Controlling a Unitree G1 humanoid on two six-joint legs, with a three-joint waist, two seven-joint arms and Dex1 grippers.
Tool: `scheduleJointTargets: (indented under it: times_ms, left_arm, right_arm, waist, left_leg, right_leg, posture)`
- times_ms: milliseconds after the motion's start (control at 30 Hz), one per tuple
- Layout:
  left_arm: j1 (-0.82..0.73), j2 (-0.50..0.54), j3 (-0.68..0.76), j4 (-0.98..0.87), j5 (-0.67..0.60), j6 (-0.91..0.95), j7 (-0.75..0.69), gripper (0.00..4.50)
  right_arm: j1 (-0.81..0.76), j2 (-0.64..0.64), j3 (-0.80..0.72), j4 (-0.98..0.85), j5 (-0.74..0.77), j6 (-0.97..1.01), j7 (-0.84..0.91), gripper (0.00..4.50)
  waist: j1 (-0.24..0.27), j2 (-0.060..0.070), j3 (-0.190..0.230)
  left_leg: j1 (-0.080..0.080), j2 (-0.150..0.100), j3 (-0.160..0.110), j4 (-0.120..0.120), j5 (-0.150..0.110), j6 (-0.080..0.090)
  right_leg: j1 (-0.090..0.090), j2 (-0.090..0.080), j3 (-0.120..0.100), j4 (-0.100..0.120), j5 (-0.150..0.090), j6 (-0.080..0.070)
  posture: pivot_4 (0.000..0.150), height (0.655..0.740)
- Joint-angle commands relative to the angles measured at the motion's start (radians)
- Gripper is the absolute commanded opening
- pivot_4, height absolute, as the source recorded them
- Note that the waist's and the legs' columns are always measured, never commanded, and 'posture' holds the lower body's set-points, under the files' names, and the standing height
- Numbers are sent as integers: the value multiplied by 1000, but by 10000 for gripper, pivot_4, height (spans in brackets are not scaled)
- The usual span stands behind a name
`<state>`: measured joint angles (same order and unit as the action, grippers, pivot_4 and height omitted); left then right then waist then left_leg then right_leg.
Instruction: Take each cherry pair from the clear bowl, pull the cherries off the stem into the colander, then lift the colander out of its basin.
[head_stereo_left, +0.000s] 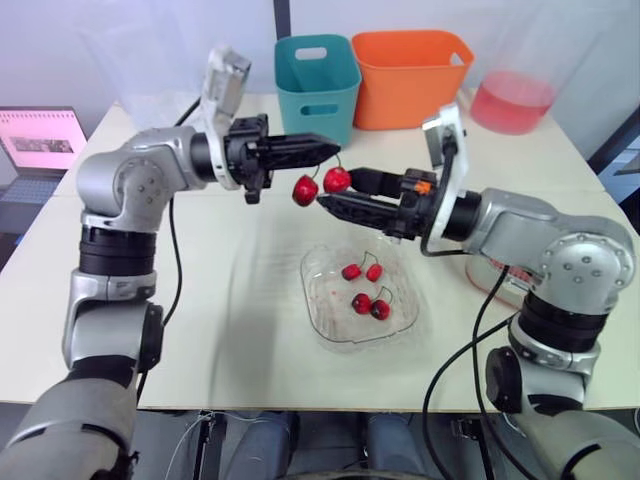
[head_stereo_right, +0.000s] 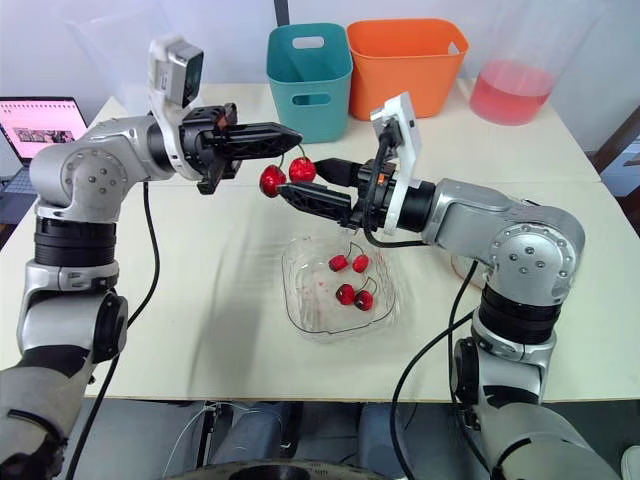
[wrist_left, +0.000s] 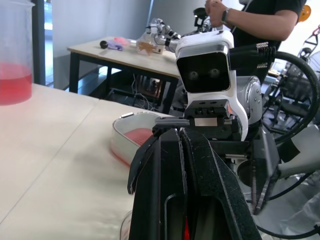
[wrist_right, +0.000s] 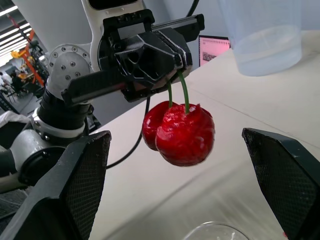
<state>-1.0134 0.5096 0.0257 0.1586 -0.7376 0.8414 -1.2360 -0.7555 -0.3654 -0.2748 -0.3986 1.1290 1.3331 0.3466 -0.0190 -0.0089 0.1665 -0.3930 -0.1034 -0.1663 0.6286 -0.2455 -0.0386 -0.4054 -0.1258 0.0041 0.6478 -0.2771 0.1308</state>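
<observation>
Red fruit first: holds the cherry pair (head_stereo_left: 305, 190) by its stem (wrist_right: 185, 92) in the clenched left claw (head_stereo_left: 332, 148), above the far edge of the clear bowl (head_stereo_left: 330, 332), and keeps the released right claw (head_stereo_left: 335, 190) around the fruit, likely for pulling one cherry off.

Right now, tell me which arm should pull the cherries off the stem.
Right. The right gripper is open on either side of the hanging cherries; the left gripper is shut on their stem.

robotics lab; worktables (wrist_left: 125, 55) w/ other robot arm (wrist_left: 160, 31); laptop (head_stereo_left: 40, 140)
</observation>
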Motion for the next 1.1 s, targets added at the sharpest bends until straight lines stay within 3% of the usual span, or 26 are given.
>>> scheduleJointTargets:
  times_ms: [33,133,200,400,467,1100]
  left_arm:
    - [-11,0,16,-34,-19,0,1,0]
    - [-12,-3,16,-32,-19,-1,0,0]
    - [-13,-7,16,-29,-18,-3,-1,0]
    - [-17,-12,18,-21,-17,-6,-1,0]
    - [-19,-13,20,-19,-16,-8,0,0]
    - [-74,-23,78,25,-62,15,36,0]
  right_arm:
    - [-24,4,-18,-19,67,-18,-51,44509]
    - [-22,2,-12,-15,102,-30,-86,44509]
    - [-19,-1,-6,-14,117,-40,-104,39061]
    - [-10,-17,21,-19,141,-66,-131,9822]
    - [-4,-27,31,-22,147,-70,-132,3208]
    - [105,-197,141,-46,98,-147,-29,3208]
  waist:
    - [-1,0,0]
    - [-3,0,0]
    - [-3,0,0]
    - [-3,0,0]
    - [-3,0,0]
    - [-4,0,0]
  left_leg:
    - [0,0,0,0,0,0]
    - [0,0,0,0,0,0]
    - [0,0,0,0,0,0]
    - [0,0,0,0,0,0]
    - [0,0,0,0,0,0]
    - [0,0,0,0,0,0]
  right_leg:
    - [0,0,0,0,0,0]
    - [0,0,0,0,0,0]
    - [0,1,0,0,0,0]
    - [0,1,0,0,0,0]
    - [0,1,0,0,0,0]
    - [0,1,0,0,0,0]
  posture:
    - [1500,7400]
    - [1500,7400]
    - [1500,7400]
    - [1500,7400]
    - [1500,7400]
    - [1500,7400]
